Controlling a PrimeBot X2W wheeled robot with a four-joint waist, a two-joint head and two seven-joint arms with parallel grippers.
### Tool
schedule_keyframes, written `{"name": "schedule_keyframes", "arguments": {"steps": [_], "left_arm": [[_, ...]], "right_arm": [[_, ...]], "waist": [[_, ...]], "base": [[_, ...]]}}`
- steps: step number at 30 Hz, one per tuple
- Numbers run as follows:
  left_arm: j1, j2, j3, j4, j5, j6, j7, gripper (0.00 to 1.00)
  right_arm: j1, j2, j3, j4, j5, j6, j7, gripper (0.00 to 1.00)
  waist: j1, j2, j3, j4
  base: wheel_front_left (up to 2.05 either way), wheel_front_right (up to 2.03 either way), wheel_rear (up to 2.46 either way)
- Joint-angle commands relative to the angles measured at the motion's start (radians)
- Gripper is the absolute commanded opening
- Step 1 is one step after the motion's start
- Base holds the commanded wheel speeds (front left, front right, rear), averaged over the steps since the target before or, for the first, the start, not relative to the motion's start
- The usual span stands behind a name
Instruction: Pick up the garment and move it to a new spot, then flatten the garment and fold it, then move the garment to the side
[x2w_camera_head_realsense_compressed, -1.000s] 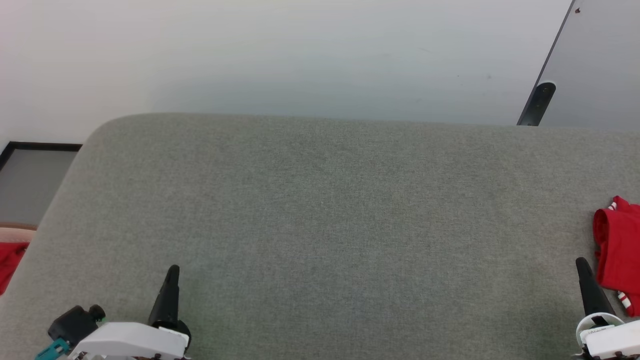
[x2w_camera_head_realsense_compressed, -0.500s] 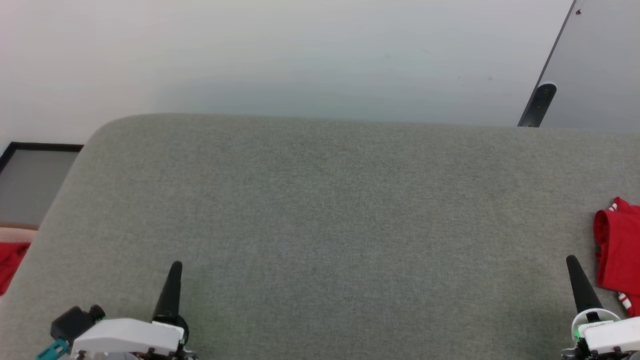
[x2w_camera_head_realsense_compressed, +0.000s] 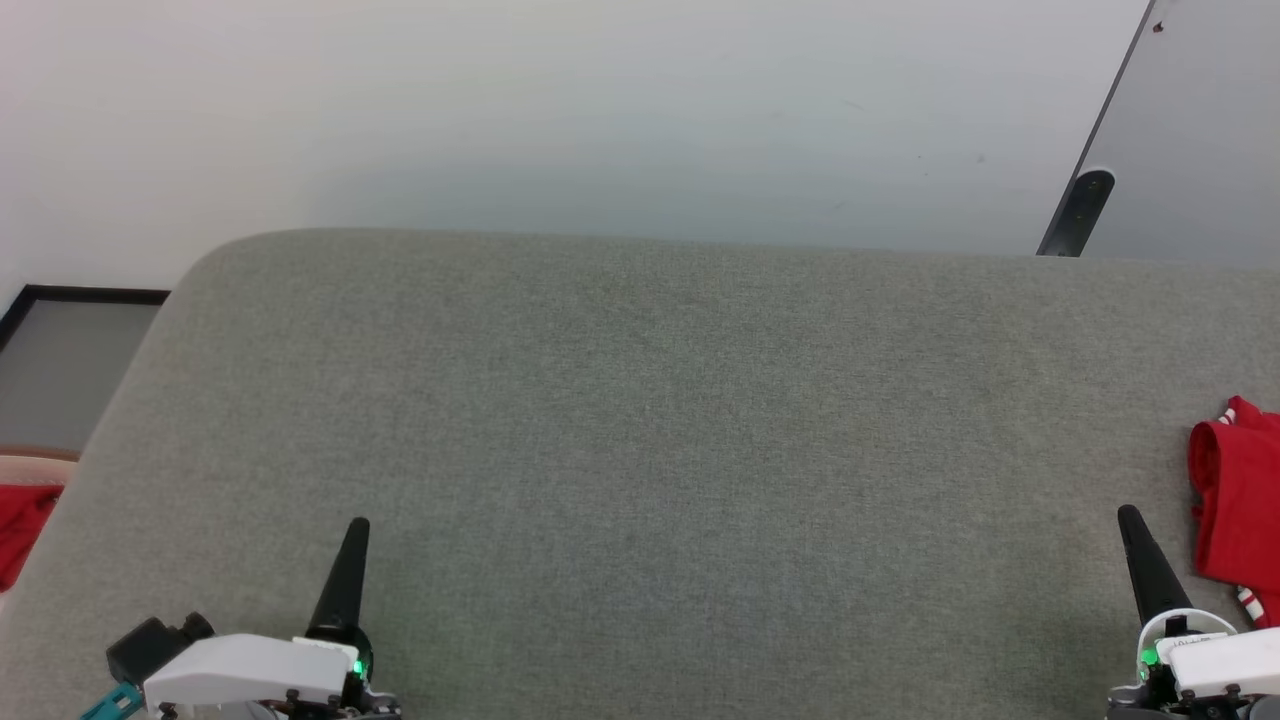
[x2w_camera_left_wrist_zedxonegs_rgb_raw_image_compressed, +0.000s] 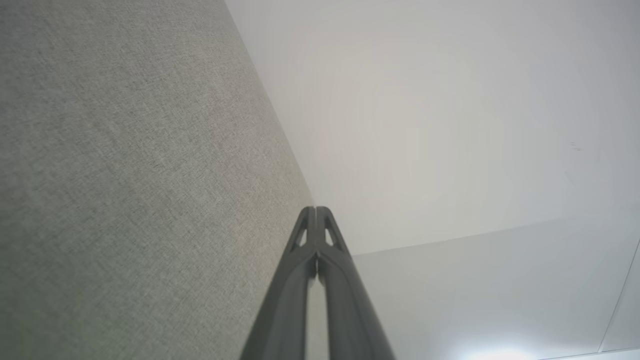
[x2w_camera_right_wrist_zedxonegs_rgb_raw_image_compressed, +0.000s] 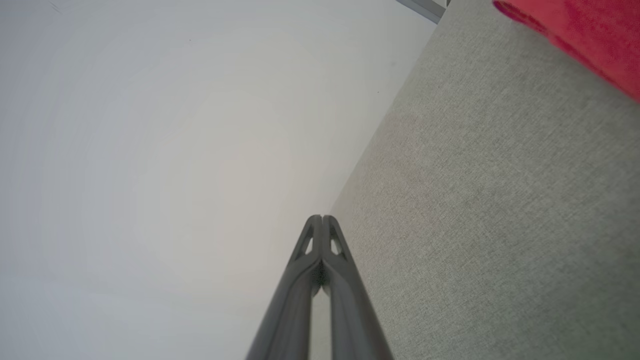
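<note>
Before us spreads the grey fabric tabletop (x2w_camera_head_realsense_compressed: 640, 450), filling most of the head view from its rounded far edge down to the bottom of the frame, with a pale wall (x2w_camera_head_realsense_compressed: 560, 110) behind it. The garment (x2w_camera_head_realsense_compressed: 1240, 505) lies folded at the far right edge of the frame, just below mid-height: a red bundle with a scrap of red-and-white striped trim showing at its top and its lower right. Part of it runs out of the frame, so we cannot tell its full shape. What we see of it runs up and down the frame.

Our right pincer (x2w_camera_head_realsense_compressed: 1132, 522) stands at the lower right, clenched and holding nothing, its tip pointing up the frame and just left of the garment but apart from it. In the right wrist view the red cloth (x2w_camera_right_wrist_zedxonegs_rgb_raw_image_compressed: 585, 35) sits blurred in the upper right corner, well off the line of the shut fingers (x2w_camera_right_wrist_zedxonegs_rgb_raw_image_compressed: 305, 295).

Our left pincer (x2w_camera_head_realsense_compressed: 359, 530) is at the lower left, likewise clenched and empty, well apart from the garment. We judge the right arm nearer; it would have to open and swing rightward.
</note>
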Motion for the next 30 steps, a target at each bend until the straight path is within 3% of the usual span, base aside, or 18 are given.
{"name": "schedule_keyframes", "arguments": {"steps": [1,30], "left_arm": [[-0.020,0.000,0.008,-0.002,-0.020,-0.010,0.005,0.00],[-0.038,-0.042,0.047,0.018,-0.210,-0.026,0.067,0.00]], "right_arm": [[-0.021,0.003,0.000,-0.003,0.023,0.000,0.003,0.00],[-0.049,0.040,0.008,0.035,0.225,-0.001,0.034,0.00]], "waist": [[0.0000,-0.0001,0.000,0.000],[0.0000,-0.0001,-0.006,0.005]], "base": [[0.00,0.00,0.00],[0.00,0.00,0.00]]}}
